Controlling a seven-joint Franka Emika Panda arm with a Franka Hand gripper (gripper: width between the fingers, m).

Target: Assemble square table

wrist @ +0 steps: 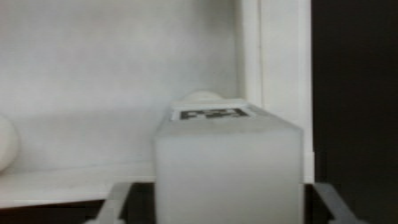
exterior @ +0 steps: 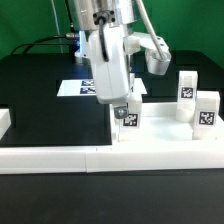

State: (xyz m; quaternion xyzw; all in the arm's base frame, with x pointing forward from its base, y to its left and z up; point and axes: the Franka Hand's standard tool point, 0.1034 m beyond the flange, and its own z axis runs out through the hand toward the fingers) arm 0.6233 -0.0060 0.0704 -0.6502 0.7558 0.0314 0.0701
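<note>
The white square slab (exterior: 165, 135) lies on the black table at the exterior view's right. My gripper (exterior: 124, 104) points down over the slab's near-left corner and is shut on a white tagged leg block (exterior: 130, 119), held upright at that corner. In the wrist view the leg block (wrist: 228, 160) fills the space between my fingers (wrist: 135, 200), with its tag facing up, and the slab's surface and raised rim (wrist: 249, 60) lie behind it. Two more leg blocks (exterior: 187, 88) (exterior: 207, 112) stand upright on the slab's right side.
The marker board (exterior: 80, 87) lies flat behind the arm. Long white border bars (exterior: 90, 158) run along the front, with a short piece at the exterior view's left edge (exterior: 4, 122). A rounded white shape (wrist: 6, 140) shows at the wrist view's edge.
</note>
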